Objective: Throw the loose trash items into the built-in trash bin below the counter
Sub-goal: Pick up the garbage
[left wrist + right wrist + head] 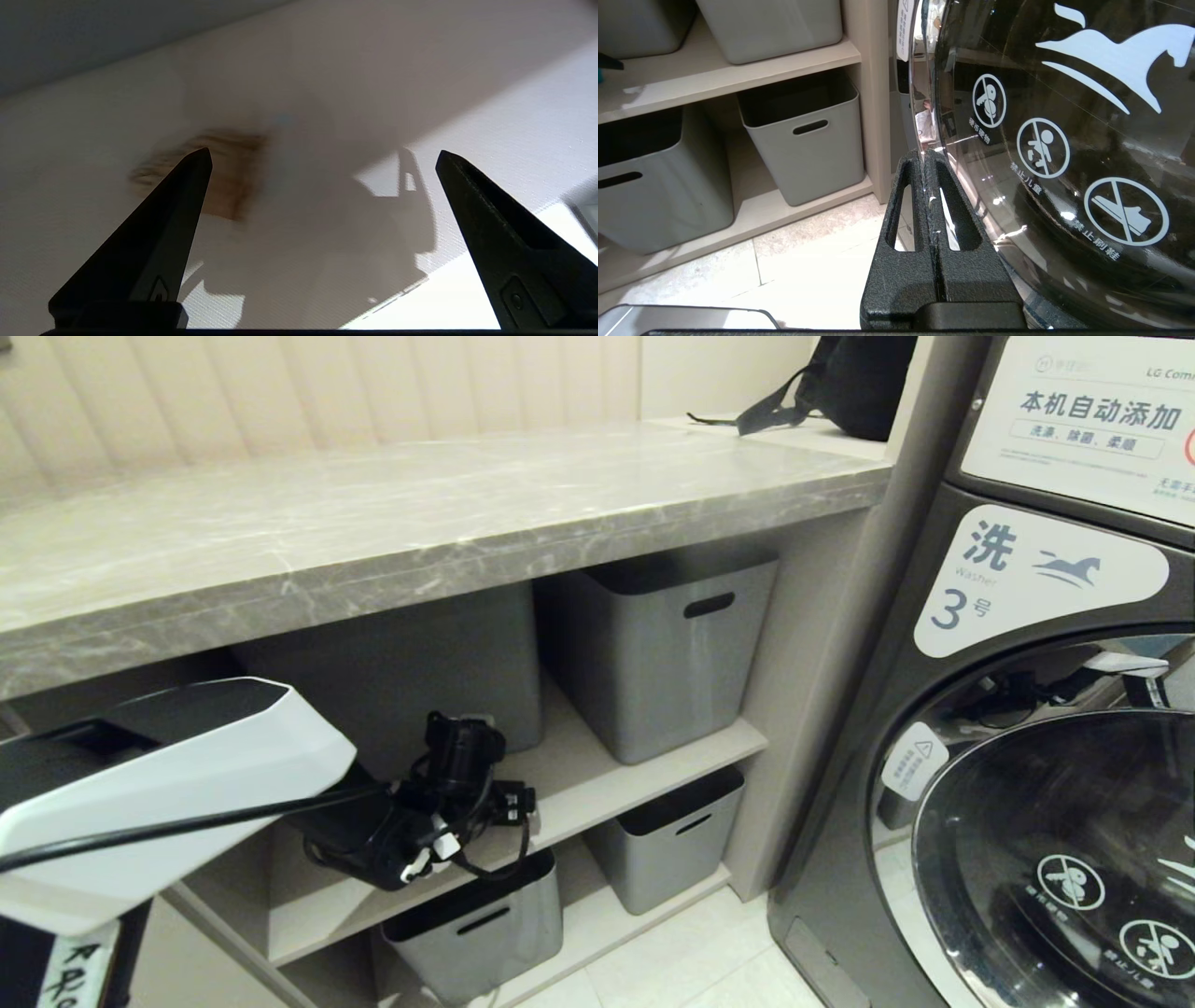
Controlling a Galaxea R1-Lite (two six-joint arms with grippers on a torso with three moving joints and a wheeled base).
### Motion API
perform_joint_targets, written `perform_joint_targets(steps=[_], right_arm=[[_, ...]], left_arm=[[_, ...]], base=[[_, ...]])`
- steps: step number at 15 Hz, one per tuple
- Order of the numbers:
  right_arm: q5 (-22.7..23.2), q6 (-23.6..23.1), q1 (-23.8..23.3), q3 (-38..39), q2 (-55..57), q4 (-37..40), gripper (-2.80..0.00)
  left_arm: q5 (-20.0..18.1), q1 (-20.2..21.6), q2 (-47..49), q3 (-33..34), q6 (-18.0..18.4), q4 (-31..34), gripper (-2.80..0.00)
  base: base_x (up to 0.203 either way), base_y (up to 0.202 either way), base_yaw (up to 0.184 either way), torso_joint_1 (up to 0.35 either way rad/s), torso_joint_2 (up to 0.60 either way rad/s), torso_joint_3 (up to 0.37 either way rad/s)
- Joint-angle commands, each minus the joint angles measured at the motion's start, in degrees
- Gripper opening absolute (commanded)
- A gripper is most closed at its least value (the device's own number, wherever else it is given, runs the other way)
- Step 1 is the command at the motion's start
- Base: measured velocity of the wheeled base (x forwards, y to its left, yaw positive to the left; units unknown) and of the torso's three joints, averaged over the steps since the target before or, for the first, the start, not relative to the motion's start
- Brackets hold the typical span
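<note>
Grey marble-look tabletop runs across my head view with nothing of the trash on the stretch I can see, and no flap-fronted bin in frame either, only grey storage bins on the shelves under the tabletop and a washer beside them. My left gripper hangs below the tabletop's front edge, its fingers spread wide with nothing between them. Beyond them one blurred brown cardboard scrap shows against a pale surface; I cannot tell whether it is lying there or falling. My right gripper sits parked low beside the washer door, fingers pressed together and empty. I judge at least this scrap is still to be grasped; how many remain I cannot say.
</note>
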Motion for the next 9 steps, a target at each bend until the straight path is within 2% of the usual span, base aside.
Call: perform_joint_targets(steps=[1,6,7,8,9], right_arm=[[0.0,0.0,0.0,0.0,-0.1,0.0,-2.80],[0.0,0.0,0.0,0.0,-0.1,0.0,-2.80],[0.0,0.0,0.0,0.0,-0.1,0.0,-2.80],[0.0,0.0,0.0,0.0,-0.1,0.0,-2.80],[0.0,0.0,0.0,0.0,-0.1,0.0,-2.80]], left_arm=[[0.1,0.0,2.3,-1.4,0.0,-1.0,0.00],[0.2,0.1,4.7,-3.3,-0.2,-1.2,0.00],[0.2,0.1,4.8,-3.4,-0.3,-1.2,-2.62],[0.1,0.5,4.9,-3.5,-0.4,-1.1,-2.80],[0.1,0.6,5.1,-3.4,-0.4,-1.1,-2.80]], base=[[0.000,0.000,0.000,0.000,0.00,0.000],[0.000,0.000,0.000,0.000,0.00,0.000],[0.000,0.000,0.000,0.000,0.00,0.000],[0.000,0.000,0.000,0.000,0.00,0.000],[0.000,0.000,0.000,0.000,0.00,0.000]])
